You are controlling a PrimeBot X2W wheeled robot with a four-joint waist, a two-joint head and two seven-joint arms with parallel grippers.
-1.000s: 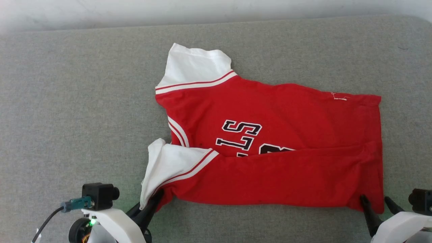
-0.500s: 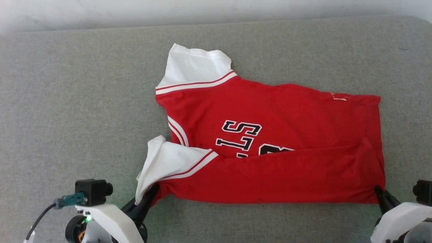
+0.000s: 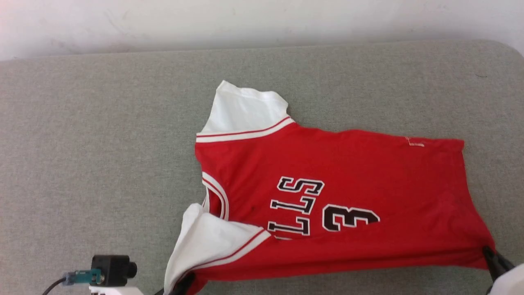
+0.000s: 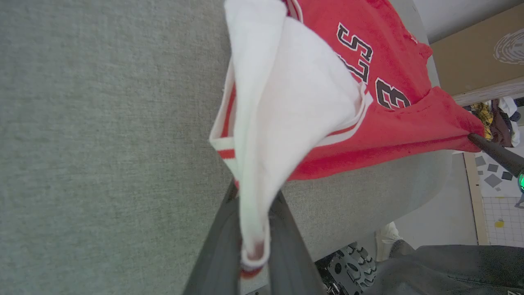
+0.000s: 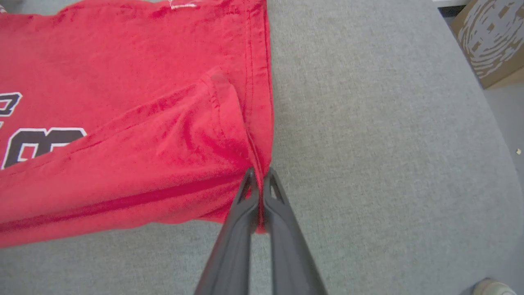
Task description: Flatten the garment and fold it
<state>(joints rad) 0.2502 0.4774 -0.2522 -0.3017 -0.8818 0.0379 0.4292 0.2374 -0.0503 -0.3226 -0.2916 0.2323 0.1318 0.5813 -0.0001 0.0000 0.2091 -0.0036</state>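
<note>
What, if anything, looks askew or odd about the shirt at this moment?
The shirt isn't flat: its near edge is doubled over, hiding part of the print, and the near sleeve is bunched where the left end effector pinches it. The right end effector pinches the hem corner.

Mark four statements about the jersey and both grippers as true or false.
1. The right gripper is shut on the garment at a hem corner. True.
2. The left gripper hangs open, clear of the cloth. False: it pinches the cloth at the white sleeve.
3. The garment lies on a grey fabric surface. True.
4. The print is fully hidden. False: a "3" and some letters show.
</note>
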